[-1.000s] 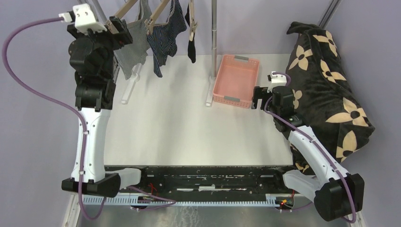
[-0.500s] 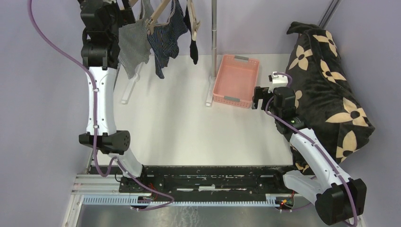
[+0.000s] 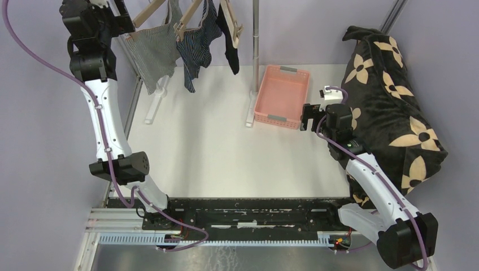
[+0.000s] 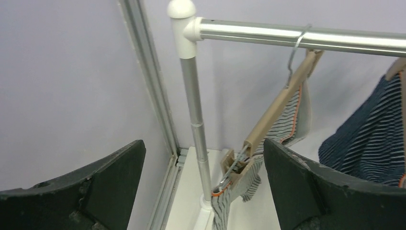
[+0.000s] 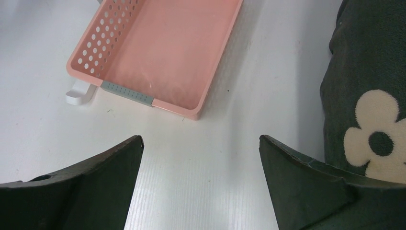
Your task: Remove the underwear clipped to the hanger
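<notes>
Left gripper (image 4: 203,143) is way up at the far left end of the rail (image 4: 297,36), jaws spread wide with nothing in them, facing the clip (image 4: 234,165) on the first wooden hanger (image 4: 277,105). Hanging along that rail: grey-white briefs (image 3: 149,53) on the left, navy striped briefs (image 3: 195,48) in the middle, black briefs (image 3: 230,39) on the right. Right gripper (image 5: 200,139) is wide open and empty too, low over the table (image 3: 214,147), just near the pink basket (image 5: 107,38), with the flower blanket (image 5: 364,72) to its right.

Three small cloth briefs hang clipped to wooden hangers (image 3: 149,11). Left to right: grey-white fine-patterned brief (image 3: 149,56), navy striped brief (image 3: 195,49), plain black brief (image 3: 230,56).
</notes>
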Robot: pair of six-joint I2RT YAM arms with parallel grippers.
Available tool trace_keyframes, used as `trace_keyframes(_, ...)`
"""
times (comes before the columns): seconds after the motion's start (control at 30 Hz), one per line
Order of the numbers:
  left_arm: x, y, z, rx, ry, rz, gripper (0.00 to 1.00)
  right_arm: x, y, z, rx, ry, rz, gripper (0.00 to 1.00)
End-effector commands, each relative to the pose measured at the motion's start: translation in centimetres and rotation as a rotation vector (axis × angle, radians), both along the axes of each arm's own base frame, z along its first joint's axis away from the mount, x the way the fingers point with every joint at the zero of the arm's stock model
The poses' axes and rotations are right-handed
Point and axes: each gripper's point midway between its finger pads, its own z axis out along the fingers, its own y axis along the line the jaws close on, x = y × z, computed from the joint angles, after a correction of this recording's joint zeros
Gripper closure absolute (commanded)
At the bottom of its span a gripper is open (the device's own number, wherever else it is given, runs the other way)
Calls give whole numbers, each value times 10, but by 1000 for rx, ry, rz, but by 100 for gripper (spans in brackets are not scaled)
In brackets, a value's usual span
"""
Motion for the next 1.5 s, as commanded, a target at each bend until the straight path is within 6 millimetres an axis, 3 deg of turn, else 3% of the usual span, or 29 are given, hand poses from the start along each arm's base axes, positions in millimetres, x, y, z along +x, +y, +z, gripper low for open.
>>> trace_keyframes(0.0, 13, -23, 7, -15, -51, -136, 1, 6, 6, 19, 13, -59, 21, 0)
trace_keyframes(0.2, 28, -40, 1, -33, -59, -244, 1, 6, 10, 18, 12, -59, 32, 0)
trace_keyframes(0.6, 54, -41, -24, -74, -19, -274, 1, 5, 11, 19, 2, -64, 38, 0)
trace_keyframes(0.9, 73, -40, -24, -104, -42, -280, 1, 6, 16, 20, 9, -73, 55, 0)
trace_keyframes(1.13, 73, -60, -4, -135, -103, -391, 1, 7, 16, 21, 4, -76, 57, 0)
trace_keyframes(1.47, 73, -54, -14, -191, -108, -345, 1, 8, 21, 20, 17, -74, 71, 0)
